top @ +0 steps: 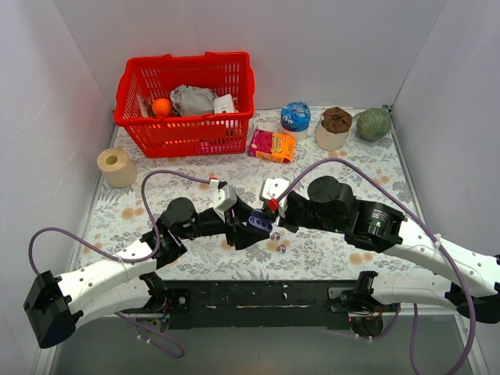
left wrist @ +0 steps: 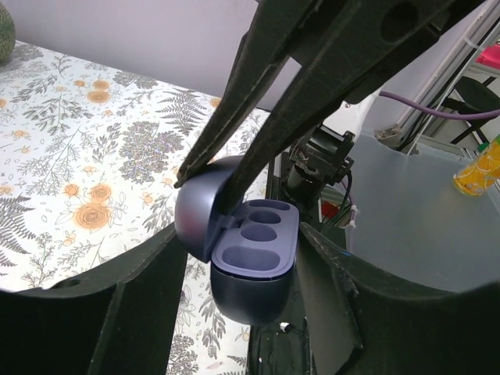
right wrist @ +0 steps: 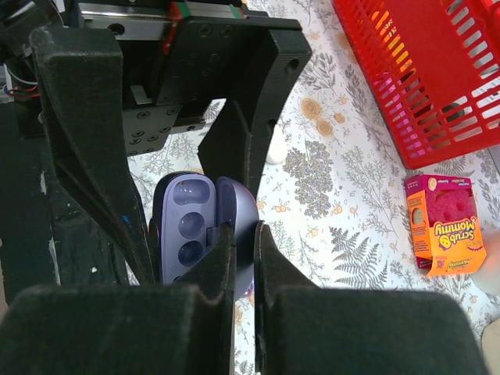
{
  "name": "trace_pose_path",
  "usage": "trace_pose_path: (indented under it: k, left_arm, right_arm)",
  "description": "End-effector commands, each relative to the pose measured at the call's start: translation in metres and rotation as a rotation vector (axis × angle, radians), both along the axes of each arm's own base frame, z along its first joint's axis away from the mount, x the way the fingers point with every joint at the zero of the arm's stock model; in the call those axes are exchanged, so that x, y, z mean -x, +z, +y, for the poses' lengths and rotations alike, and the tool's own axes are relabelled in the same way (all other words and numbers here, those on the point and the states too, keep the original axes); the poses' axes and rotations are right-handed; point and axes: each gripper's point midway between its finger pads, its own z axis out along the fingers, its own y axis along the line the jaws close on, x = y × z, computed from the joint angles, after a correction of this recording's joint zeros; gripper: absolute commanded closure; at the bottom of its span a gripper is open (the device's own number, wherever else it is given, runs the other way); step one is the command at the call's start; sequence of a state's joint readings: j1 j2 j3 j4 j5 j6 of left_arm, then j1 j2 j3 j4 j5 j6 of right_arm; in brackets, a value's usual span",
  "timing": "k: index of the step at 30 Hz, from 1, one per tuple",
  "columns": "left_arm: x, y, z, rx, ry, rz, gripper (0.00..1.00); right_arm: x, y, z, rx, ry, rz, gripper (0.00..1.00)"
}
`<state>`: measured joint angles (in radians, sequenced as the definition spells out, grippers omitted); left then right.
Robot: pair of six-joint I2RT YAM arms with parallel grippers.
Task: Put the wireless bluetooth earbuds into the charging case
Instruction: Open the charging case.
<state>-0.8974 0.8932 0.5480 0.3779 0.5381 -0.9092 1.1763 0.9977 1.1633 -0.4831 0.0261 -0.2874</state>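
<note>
The charging case hangs open well above the floral table, its purple sockets empty. My right gripper is shut on the case's raised lid, pinching it from above. My left gripper straddles the case body. Its right finger lies against the shell. A sliver of tablecloth shows between the left finger and the body. Two tiny purple earbuds lie on the table, just right of and nearer than the case.
A red basket holding an orange and wrappers stands at the back left. A tape roll sits at the left edge. An orange sponge box, a blue tub, a brown-topped cup and a green ball line the back.
</note>
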Motion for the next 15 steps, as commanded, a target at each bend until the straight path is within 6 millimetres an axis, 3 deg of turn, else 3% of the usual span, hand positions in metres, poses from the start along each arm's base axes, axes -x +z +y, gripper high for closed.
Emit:
trace_pose_path:
  k: [1, 4, 8, 12, 13, 15]
  left_arm:
    - [-0.0038, 0.0107, 0.0020, 0.032, 0.023, -0.026, 0.43]
    - [-0.0032, 0.0099, 0.0020, 0.030, 0.020, -0.025, 0.44]
    - [-0.0016, 0.0073, 0.0013, 0.023, 0.008, -0.024, 0.53]
    - [0.0007, 0.0050, 0.0001, 0.018, -0.010, -0.024, 0.74]
    - [0.0001, 0.0044, -0.0003, 0.017, -0.009, -0.023, 0.86]
    - [-0.0004, 0.0057, 0.0002, 0.022, -0.004, -0.027, 0.96]
  right_arm:
    - [0.0019, 0.0118, 0.0065, -0.057, 0.003, -0.009, 0.99]
    - [0.0020, 0.0112, 0.0064, -0.058, 0.001, -0.008, 0.99]
    - [0.0034, 0.0109, 0.0065, -0.058, 0.003, -0.007, 0.99]
    - [0.0033, 0.0100, 0.0064, -0.059, 0.001, -0.004, 0.99]
    - [0.0039, 0.0089, 0.0064, -0.056, 0.002, -0.002, 0.99]
    - [0.0041, 0.0092, 0.0067, -0.059, 0.001, 0.000, 0.99]
